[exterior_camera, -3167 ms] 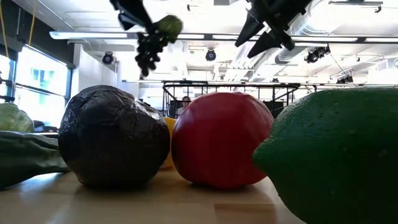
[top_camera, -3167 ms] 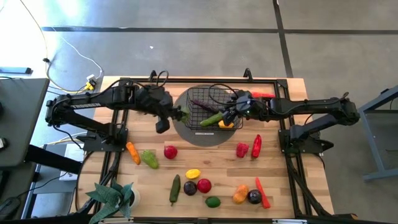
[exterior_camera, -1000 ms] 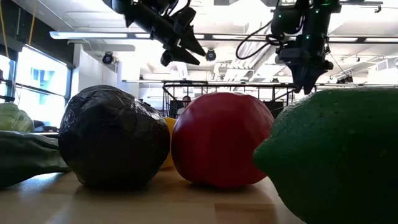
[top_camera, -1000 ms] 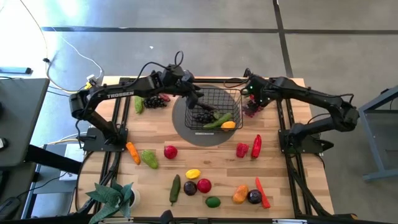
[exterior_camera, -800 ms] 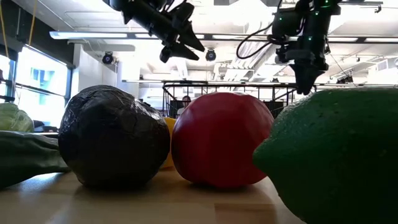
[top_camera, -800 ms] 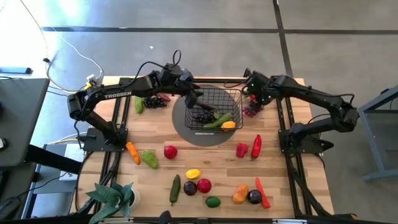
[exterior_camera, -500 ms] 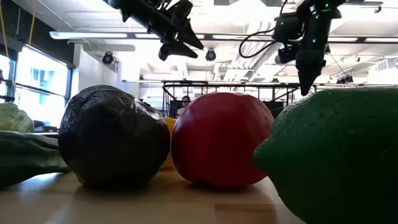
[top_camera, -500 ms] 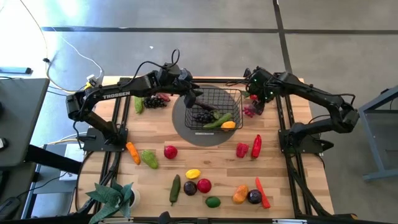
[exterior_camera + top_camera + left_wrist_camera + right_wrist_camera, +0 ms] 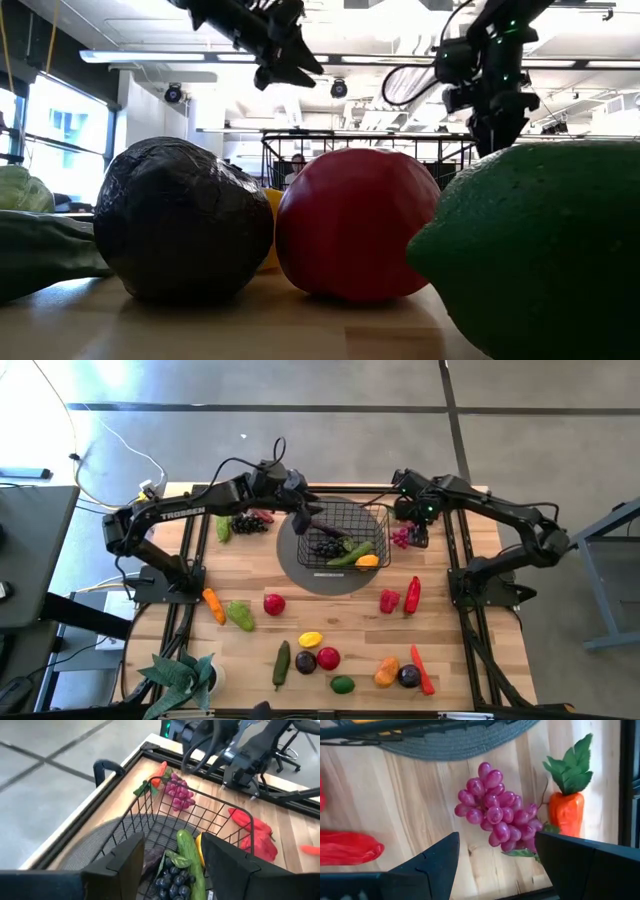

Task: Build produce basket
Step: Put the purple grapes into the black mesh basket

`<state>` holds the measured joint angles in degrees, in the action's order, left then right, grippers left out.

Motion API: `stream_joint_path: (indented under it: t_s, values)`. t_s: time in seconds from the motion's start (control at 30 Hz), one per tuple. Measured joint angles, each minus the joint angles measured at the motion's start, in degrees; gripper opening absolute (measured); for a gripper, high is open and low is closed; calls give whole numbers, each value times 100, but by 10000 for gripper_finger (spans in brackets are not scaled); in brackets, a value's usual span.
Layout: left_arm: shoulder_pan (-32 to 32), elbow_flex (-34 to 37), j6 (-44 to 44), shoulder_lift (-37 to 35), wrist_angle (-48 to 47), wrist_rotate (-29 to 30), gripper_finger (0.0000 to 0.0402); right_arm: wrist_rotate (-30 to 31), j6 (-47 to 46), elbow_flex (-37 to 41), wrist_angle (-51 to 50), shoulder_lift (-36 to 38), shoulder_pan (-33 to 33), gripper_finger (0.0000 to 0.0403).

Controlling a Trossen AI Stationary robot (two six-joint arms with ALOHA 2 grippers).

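The black wire basket [image 9: 341,535] stands on a round grey mat [image 9: 292,560]; in it lie dark grapes [image 9: 172,882], a cucumber [image 9: 189,852] and a yellow piece [image 9: 367,560]. My left gripper [image 9: 307,517] hangs open above the basket's far left corner, holding nothing. My right gripper [image 9: 418,532] points down, open, just right of the basket. Its fingers stand over a pink grape bunch [image 9: 495,805] that lies on the wood beside a carrot [image 9: 566,807], clear of both.
Loose produce covers the near half of the table: red peppers [image 9: 400,597], an apple [image 9: 273,603], a cucumber [image 9: 281,663], plums, a lime [image 9: 342,684]. Dark grapes and a green pepper [image 9: 240,524] lie far left. A potted plant [image 9: 180,675] stands at the near left corner.
My right gripper has rolled about its own axis above the pink grapes, shifted a little toward the table's right edge and sunk slightly. My left gripper has moved toward the table's far side and a little right, to above the basket's far left corner. The left has opened; the right has stayed open.
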<state>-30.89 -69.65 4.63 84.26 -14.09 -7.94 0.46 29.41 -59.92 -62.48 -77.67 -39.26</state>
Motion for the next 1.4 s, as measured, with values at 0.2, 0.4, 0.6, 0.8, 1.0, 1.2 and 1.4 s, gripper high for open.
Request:
stream_joint_path:
  t_s: [0.2, 0.4, 0.6, 0.8, 1.0, 1.2, 1.4]
  values:
    - [-16, 2, -51, -309, -27, 168, 184, 18, 443, 0, 77, -281, 41, 244]
    - [-22, 2, -446, -525, -29, 556, 184, 49, 871, 0, 78, -649, 39, 244]
    - [-22, 2, -691, -638, -32, 681, 184, 105, 798, 0, 71, -1139, 39, 244]
    - [-46, 2, -933, -648, -100, 717, 184, 290, 558, -9, 157, -1535, -16, 244]
    - [-98, 2, -980, -648, -161, 719, 184, 368, 397, 0, 360, -1780, -25, 244]
    - [-146, 2, -980, -646, -166, 721, 184, 463, 381, 0, 295, -1845, -25, 237]
    - [-146, 2, -980, -646, -171, 736, 184, 467, 370, 0, 265, -1845, -25, 173]
